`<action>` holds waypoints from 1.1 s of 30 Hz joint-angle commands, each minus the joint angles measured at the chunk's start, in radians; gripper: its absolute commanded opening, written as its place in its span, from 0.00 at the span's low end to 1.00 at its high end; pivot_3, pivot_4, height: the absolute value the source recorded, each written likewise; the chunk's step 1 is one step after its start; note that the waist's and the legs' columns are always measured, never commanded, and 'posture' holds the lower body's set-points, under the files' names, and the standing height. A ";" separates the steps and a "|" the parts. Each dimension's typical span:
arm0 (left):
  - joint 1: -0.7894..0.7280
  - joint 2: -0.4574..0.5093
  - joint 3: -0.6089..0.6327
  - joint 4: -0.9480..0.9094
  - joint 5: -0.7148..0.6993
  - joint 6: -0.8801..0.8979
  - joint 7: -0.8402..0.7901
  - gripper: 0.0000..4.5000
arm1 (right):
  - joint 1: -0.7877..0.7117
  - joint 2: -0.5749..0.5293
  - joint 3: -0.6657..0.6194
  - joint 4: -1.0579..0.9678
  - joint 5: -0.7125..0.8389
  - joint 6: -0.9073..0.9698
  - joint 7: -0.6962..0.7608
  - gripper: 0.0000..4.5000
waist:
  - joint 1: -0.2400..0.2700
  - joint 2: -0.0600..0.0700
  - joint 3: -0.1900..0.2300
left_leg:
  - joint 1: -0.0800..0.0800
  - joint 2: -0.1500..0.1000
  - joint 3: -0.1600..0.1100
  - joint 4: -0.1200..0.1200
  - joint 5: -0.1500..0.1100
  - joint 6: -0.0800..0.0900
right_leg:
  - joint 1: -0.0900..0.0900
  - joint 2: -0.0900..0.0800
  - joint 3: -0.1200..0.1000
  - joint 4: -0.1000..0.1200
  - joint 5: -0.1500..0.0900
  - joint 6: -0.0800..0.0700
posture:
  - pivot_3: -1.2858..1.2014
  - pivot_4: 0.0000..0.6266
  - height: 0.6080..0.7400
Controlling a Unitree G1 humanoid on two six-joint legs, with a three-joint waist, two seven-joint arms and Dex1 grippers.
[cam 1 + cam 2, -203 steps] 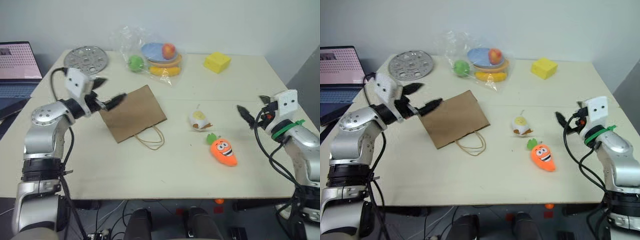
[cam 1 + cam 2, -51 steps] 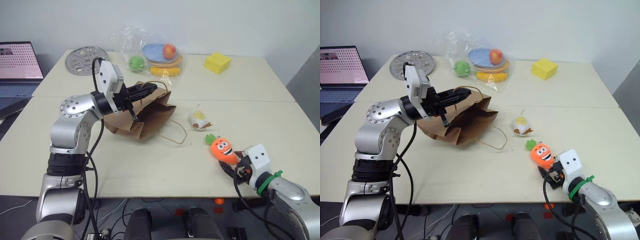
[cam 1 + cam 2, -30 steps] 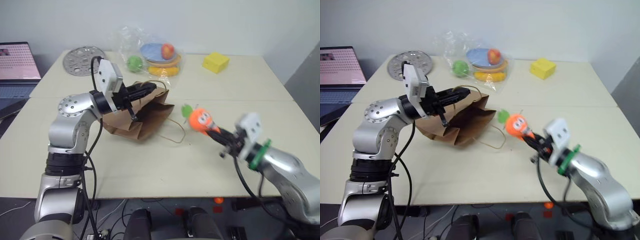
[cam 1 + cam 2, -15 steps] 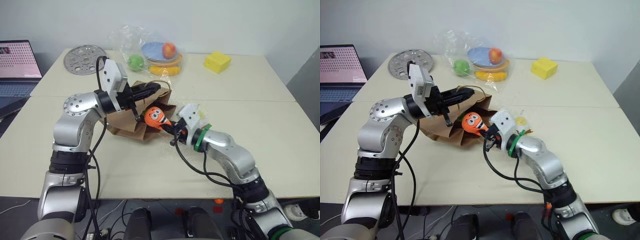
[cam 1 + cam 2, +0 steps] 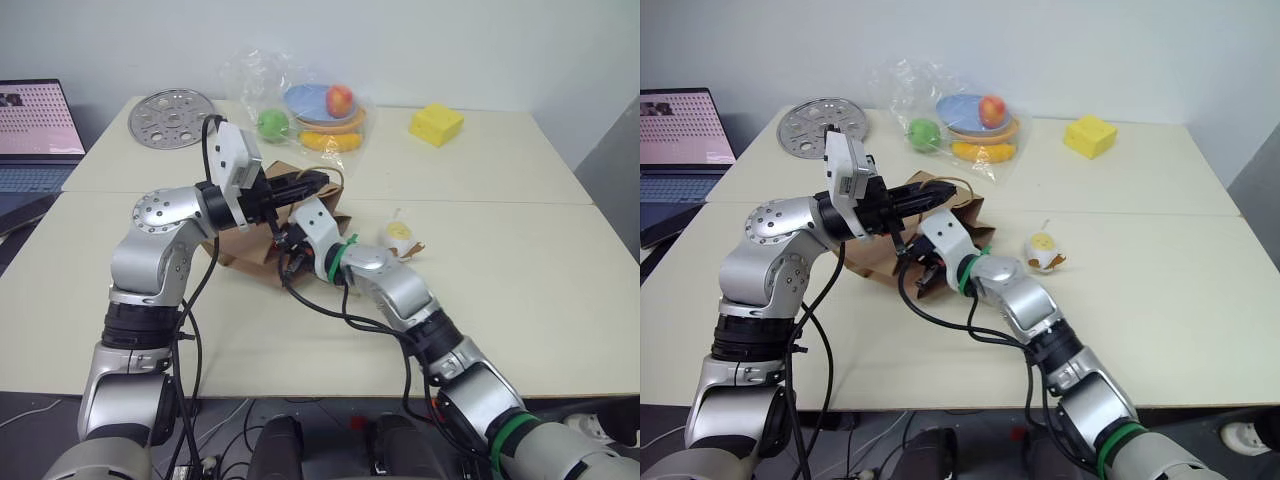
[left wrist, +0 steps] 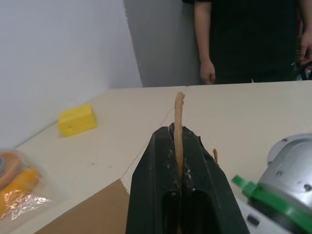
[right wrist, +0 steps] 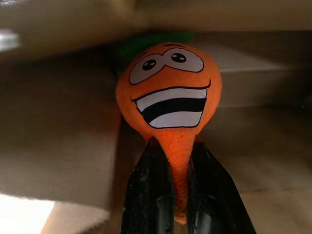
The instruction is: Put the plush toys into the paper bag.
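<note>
At the bag's mouth on the bench [image 5: 520,300], the right hand [image 7: 180,195] grips the carrot [image 7: 168,97] by its narrow tip, leaves leading, long axis pointing into the paper bag [image 5: 245,245]. Brown paper shows above and beside the toy in the wrist view, so it appears already inside. The left hand [image 6: 179,161] is clamped on the bag's handle, holding the mouth up. The egg [image 5: 399,236] lies on the bench just right of the bag, nearer the right arm. From the head views the carrot is hidden; the bag's depth is hard to judge.
</note>
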 commanded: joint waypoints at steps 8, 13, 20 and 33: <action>-0.004 0.013 0.014 -0.032 -0.009 -0.007 -0.012 0.00 | 0.073 -0.036 -0.059 -0.099 -0.028 -0.123 0.005 0.70 | 0.001 0.000 0.000 | 0.000 0.000 0.000 0.000 0.000 0.000 | 0.000 -0.001 0.000 0.000 0.000 0.000 | 0.52 0.24 1.00; -0.014 0.014 0.017 -0.018 -0.005 -0.009 -0.009 0.00 | 0.165 -0.089 -0.104 -0.347 0.047 -0.020 0.044 0.99 | 0.001 0.000 0.000 | 0.000 0.000 0.000 -0.001 0.000 0.000 | 0.000 0.000 0.000 0.000 0.000 0.000 | 0.52 0.24 1.00; -0.005 0.022 0.021 -0.012 0.004 -0.019 -0.008 0.00 | 0.323 -0.253 -0.235 -0.697 0.056 0.130 -0.009 0.99 | 0.006 0.000 0.000 | 0.000 0.000 0.000 -0.001 0.000 0.000 | 0.000 -0.001 0.000 0.000 0.000 0.000 | 0.52 0.24 1.00; -0.031 0.018 0.007 0.016 0.022 -0.024 -0.007 0.00 | 0.414 -0.245 -0.304 -0.566 -0.035 0.198 -0.209 0.99 | 0.000 0.000 0.000 | 0.001 0.000 0.002 0.000 0.000 0.000 | 0.000 0.000 0.002 0.000 0.000 0.000 | 0.52 0.24 1.00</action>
